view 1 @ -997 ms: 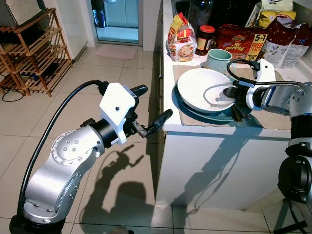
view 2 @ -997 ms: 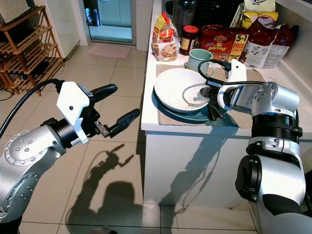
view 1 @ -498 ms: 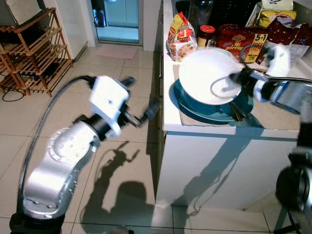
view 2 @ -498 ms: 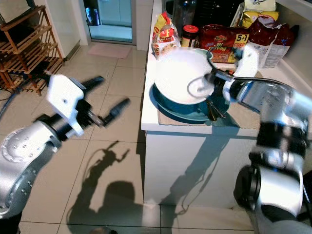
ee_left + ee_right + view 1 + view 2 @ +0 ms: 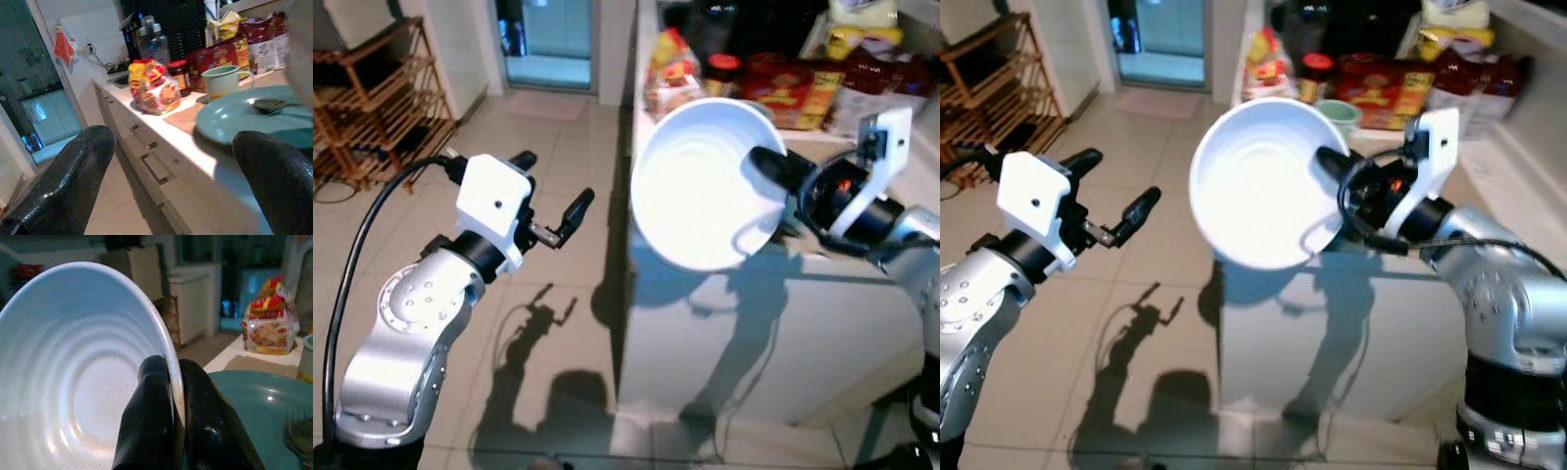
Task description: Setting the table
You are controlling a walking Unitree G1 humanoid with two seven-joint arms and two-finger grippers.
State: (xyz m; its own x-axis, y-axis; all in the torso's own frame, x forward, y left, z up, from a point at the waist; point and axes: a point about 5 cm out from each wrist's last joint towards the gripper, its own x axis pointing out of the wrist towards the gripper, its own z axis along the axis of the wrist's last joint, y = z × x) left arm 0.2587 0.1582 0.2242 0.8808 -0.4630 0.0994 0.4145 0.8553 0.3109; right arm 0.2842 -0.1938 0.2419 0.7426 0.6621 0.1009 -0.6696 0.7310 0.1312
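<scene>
My right gripper (image 5: 766,166) is shut on the rim of a white ribbed bowl (image 5: 703,186). It holds the bowl up in the air in front of the counter, tilted so the inside faces me. In the right wrist view the two black fingers (image 5: 151,411) pinch the bowl's rim (image 5: 172,363). Behind them a teal plate (image 5: 252,399) lies on the counter with a fork (image 5: 299,433) on it. My left gripper (image 5: 552,183) is open and holds nothing. It hovers over the floor to the left of the counter. The left wrist view has the teal plate (image 5: 234,120) and a green mug (image 5: 222,81).
The white counter (image 5: 764,323) stands ahead on the right. At its back are a snack bag (image 5: 154,90), a jar (image 5: 178,73) and red packets (image 5: 793,83). A wooden rack (image 5: 372,98) stands far left beside a glass door (image 5: 548,39). Tiled floor (image 5: 568,323) lies between them.
My right gripper has lifted the white bowl off the teal plate and tipped it up towards me. The left arm has swung a little left and higher, still open.
</scene>
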